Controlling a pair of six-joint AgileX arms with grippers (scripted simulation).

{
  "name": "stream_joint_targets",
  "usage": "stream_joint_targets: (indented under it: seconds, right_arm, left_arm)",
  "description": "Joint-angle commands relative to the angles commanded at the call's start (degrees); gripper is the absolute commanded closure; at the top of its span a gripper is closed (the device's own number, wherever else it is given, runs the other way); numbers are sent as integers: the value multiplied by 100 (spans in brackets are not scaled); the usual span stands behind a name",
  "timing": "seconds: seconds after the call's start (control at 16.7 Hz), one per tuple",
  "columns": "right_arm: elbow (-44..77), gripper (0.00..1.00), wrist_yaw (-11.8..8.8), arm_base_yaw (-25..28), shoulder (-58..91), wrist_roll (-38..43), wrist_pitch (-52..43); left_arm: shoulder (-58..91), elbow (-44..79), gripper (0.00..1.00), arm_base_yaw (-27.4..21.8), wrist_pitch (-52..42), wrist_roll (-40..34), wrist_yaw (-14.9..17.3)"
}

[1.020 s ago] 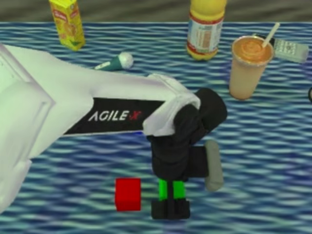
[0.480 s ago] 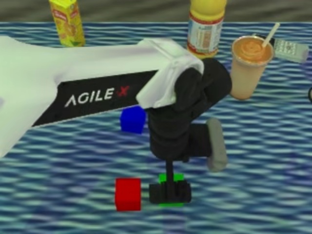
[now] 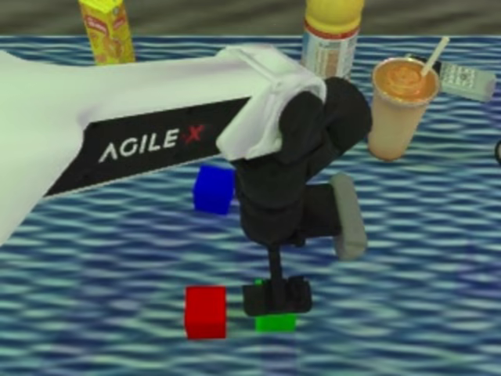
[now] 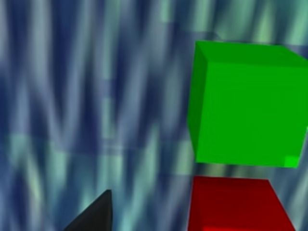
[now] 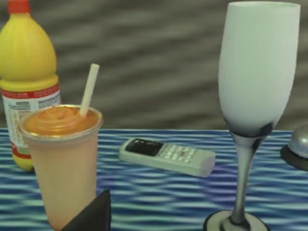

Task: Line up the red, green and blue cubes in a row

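The red cube (image 3: 206, 312) sits on the blue patterned table near its front edge. The green cube (image 3: 275, 322) rests just to its right, with a small gap between them. My left gripper (image 3: 276, 298) hovers over the green cube's far side, open and holding nothing. In the left wrist view the green cube (image 4: 248, 103) and red cube (image 4: 238, 202) lie side by side, beyond one dark fingertip (image 4: 96, 216). The blue cube (image 3: 214, 189) stands farther back, beside the left arm's wrist. My right gripper (image 5: 154, 226) is parked off the top view, open.
Along the back stand a yellow juice carton (image 3: 106, 31), an orange bottle (image 3: 332, 39), a drink cup with a straw (image 3: 401, 98) and a remote (image 3: 466, 78). The right wrist view also shows a white wine glass (image 5: 257, 96) and a bell (image 5: 298, 147).
My left gripper has let go of the green cube and risen off it, drawing back. The arm has swung toward the table's back, uncovering the blue cube.
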Motion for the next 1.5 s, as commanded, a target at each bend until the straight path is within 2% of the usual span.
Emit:
stream_joint_targets:
  seconds: [0.24,0.66,0.84,1.02,1.32,1.5]
  right_arm:
    - [0,0,0,0,0,0,0]
    - [0,0,0,0,0,0,0]
    - [0,0,0,0,0,0,0]
    - [0,0,0,0,0,0,0]
    - [0,0,0,0,0,0,0]
    - [0,0,0,0,0,0,0]
  left_arm:
    - [497,702,0,402,-243,-1030,3]
    - [1644,2306,0,1467,-820,-3920,36]
    - [1984,2866,0,1864,-976,-4877,31]
    - [2133,3158,0,2078,-1035,-5289,23]
    - [2121,3138,0,2066,-1010,-5301,22]
    - [2227,2812,0,2088,-608,-5310,23]
